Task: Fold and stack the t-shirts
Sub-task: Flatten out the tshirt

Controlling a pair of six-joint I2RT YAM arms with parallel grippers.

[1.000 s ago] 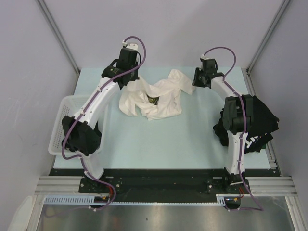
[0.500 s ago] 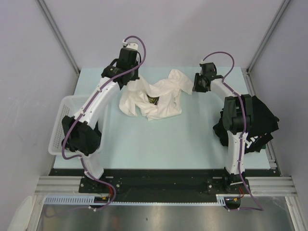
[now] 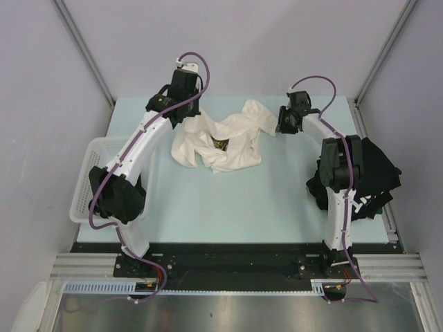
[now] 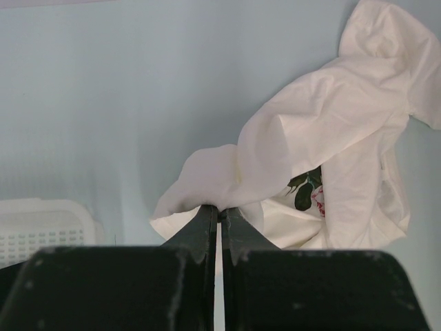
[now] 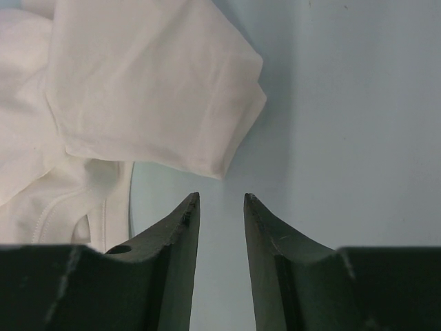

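A cream-white t-shirt (image 3: 225, 142) with a coloured print lies crumpled at the back middle of the table. My left gripper (image 4: 220, 209) is shut on a fold at the cream-white t-shirt's (image 4: 331, 131) left edge. In the top view the left gripper (image 3: 181, 117) sits at the shirt's back left corner. My right gripper (image 5: 220, 197) stands open just short of a sleeve corner of the cream-white t-shirt (image 5: 151, 96), with nothing between its fingers. From above, the right gripper (image 3: 280, 124) is at the shirt's right end. Black t-shirts (image 3: 367, 173) lie heaped at the right edge.
A white mesh basket (image 3: 93, 176) stands at the table's left edge, partly under the left arm; its corner (image 4: 41, 227) shows in the left wrist view. Grey walls enclose the light blue table (image 3: 228, 207) on three sides.
The right gripper has moved slightly lower and nearer, closer to the sleeve of the cream-white t-shirt, and its jaws have opened a little. The left arm has not moved.
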